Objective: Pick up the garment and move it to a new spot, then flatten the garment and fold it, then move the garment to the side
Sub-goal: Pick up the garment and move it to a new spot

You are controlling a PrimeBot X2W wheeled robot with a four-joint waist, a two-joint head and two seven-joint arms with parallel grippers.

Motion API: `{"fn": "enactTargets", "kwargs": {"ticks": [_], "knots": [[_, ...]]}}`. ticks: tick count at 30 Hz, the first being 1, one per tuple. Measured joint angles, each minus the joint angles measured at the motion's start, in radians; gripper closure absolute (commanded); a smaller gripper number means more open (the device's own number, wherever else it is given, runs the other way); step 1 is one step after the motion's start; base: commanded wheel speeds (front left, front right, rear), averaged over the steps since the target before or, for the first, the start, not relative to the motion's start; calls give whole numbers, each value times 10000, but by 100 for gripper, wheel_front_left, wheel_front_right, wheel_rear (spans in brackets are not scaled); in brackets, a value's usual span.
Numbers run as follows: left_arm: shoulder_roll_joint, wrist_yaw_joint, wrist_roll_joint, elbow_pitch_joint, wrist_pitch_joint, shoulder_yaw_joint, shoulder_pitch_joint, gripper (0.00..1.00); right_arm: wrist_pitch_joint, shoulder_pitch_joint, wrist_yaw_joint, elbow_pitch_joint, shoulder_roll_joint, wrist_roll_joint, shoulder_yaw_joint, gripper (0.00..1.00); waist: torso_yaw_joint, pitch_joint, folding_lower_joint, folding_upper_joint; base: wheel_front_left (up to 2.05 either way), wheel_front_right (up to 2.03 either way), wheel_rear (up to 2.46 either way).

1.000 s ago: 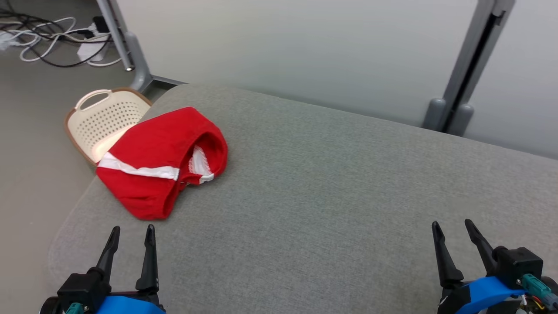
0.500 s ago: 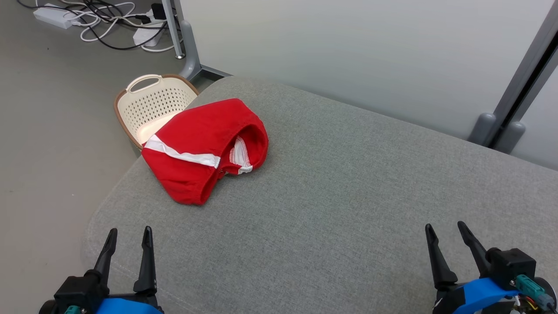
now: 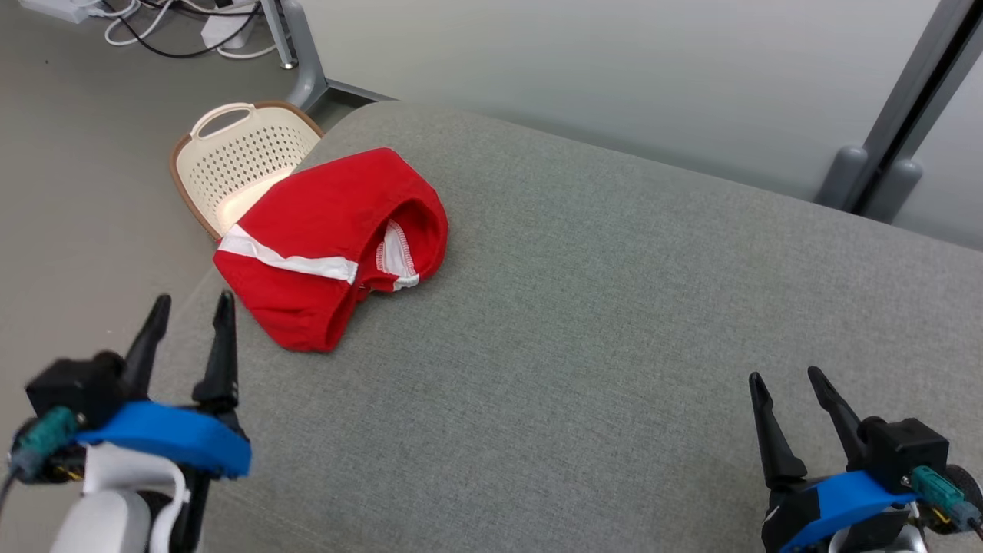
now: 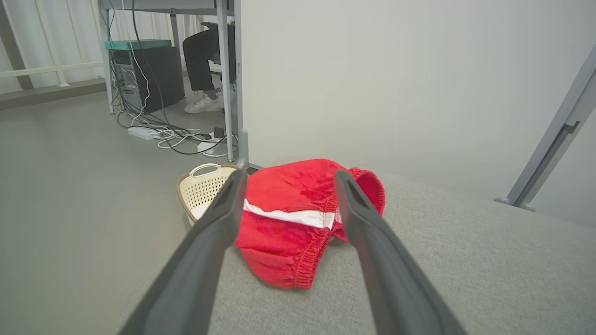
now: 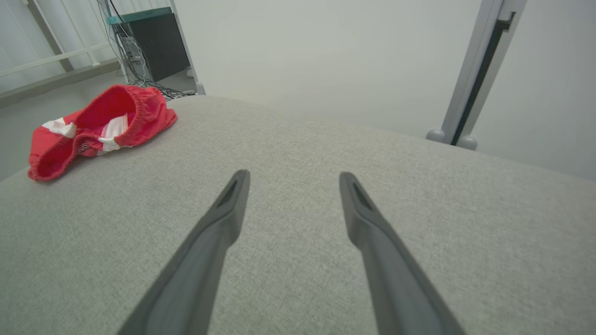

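"Head view, nearest things first: how do the tools stand?"

"Both are spread wide and hold nothing. The left tool is over the near left corner of the grey padded bench. The right tool is low at the near right, over bare fabric."

"Does either touch the garment?"

"No. In the left wrist view the left tool points straight at the red garment, which shows between its fingers but lies ahead of them. From the right tool the garment is well apart, off to the far left."

"Where exactly does it lie?"

"The garment lies crumpled at the bench's far left corner. It is red with a white stripe, and its elastic opening is turned toward the bench's middle."

"And beyond it?"

"A cream perforated basket stands on the floor just beside that corner, and the cloth hides part of it. Farther off are white and black cables, a pale partition and a grey post. Farthest, under a desk, are a computer tower and a seated person's legs."
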Motion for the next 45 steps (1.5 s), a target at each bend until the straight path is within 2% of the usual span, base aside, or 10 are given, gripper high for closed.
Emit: {"fn": "enactTargets", "kwargs": {"ticks": [6, 11, 16, 20, 26, 33, 38, 39, 41, 45], "knots": [[840, -184, -1001, 0, 2067, 533, -1694, 0, 261, -386, 0, -531, -31, -174, 111, 0, -410, 683, 0, 0, 0, 0, 0], [1296, -182, -2326, 782, 3511, 1333, -2813, 0, 468, -842, 0, -892, -217, -221, 453, 0, -976, 1367, 0, 0, 0, 0, 0], [2054, 226, -3120, 1406, 4844, 2132, -3388, 0, 579, -1245, 0, -1200, -339, -249, 777, 0, -1744, 2102, 2, 0, 0, 0, 0], [2387, 648, -3680, 1576, 5697, 2648, -3592, 0, 629, -1490, -2, -1469, -408, -249, 897, 0, -2359, 2758, 2, 0, 0, 0, 0], [2518, 1202, -4811, 2125, 6533, 3542, -4149, 0, 652, -1893, -2, -1707, -500, -247, 1149, 0, -3228, 3758, 3, 0, 0, 0, 0], [2755, 2004, -4729, 2897, 7398, 3440, -4199, 0, 460, -2061, -2, -1735, -466, -242, 1164, 0, -4205, 4557, 3, 0, 0, 0, 0], [3030, 2429, -4510, 3336, 8027, 3200, -4052, 0, 336, -2090, -2, -1634, -391, -159, 1181, 0, -4650, 4760, 1, 0, 0, 0, 0], [3133, 2500, -4508, 3335, 8389, 3097, -4039, 5, 314, -2091, -2, -1601, -382, -150, 1179, 0, -4697, 4747, 0, 0, 0, 0, 0], [3185, 2600, -4521, 3189, 8769, 2997, -3904, 100, 286, -2093, -2, -1578, -360, -134, 1151, 0, -4734, 4657, 0, 0, 0, 0, 0], [3147, 2558, -4675, 2903, 8982, 3003, -3468, 100, 244, -2092, -2, -1536, -328, -77, 1116, 0, -4771, 4424, 0, 0, 0, 0, 0]]}}
